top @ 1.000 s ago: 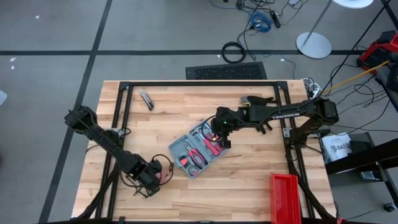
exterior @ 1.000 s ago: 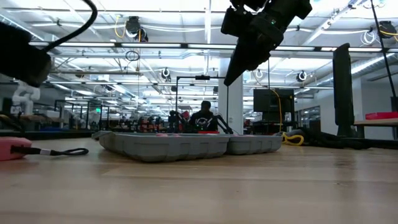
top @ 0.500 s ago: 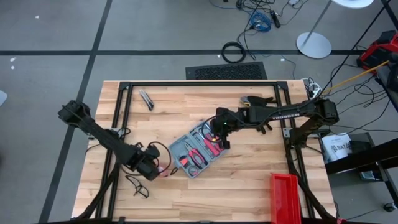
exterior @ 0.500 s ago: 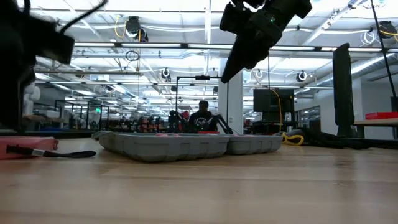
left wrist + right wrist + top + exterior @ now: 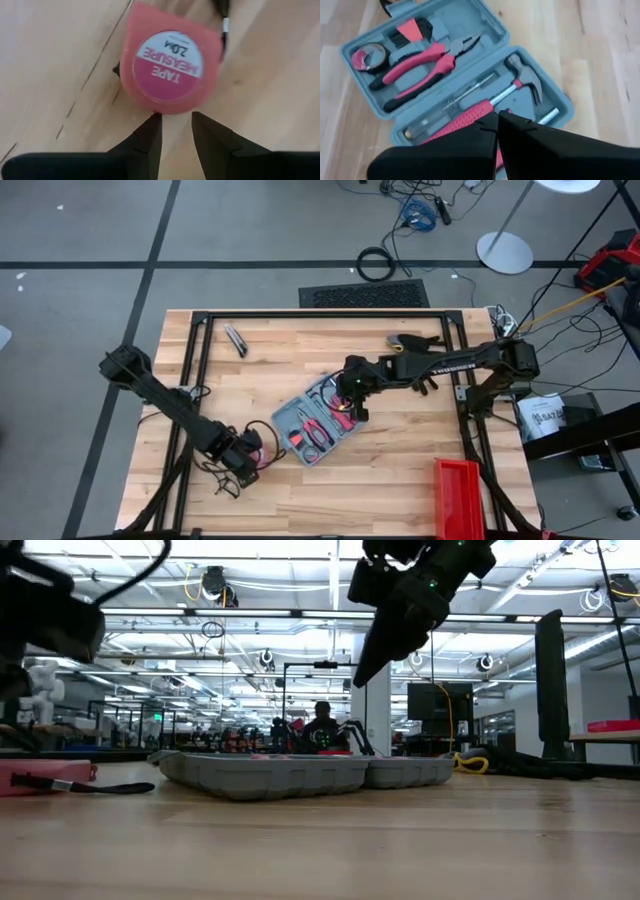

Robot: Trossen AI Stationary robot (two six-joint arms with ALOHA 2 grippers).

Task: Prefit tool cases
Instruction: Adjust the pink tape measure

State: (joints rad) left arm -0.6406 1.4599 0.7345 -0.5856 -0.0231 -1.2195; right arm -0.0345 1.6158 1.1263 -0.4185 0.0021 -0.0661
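Pink plastic fills the view ahead of my left gripper [image 5: 176, 131]: the tape measure [image 5: 169, 73] lies flat on the wood, just off my parted fingertips, ungrasped. It sits beside the open tool case [image 5: 322, 420], off that case's near-left corner. My right gripper [image 5: 497, 119] hangs clenched and empty above the case's hammer [image 5: 496, 99]. If I close now, I judge the rounded shell could squirt away, since my fingers only face its edge.

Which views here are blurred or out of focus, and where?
Left wrist view: the tape measure is soft, its label only just legible. Low view: the near tabletop is blurred, and the dark arm part at upper left is blurred too. Right wrist view: the tool case is fairly sharp.
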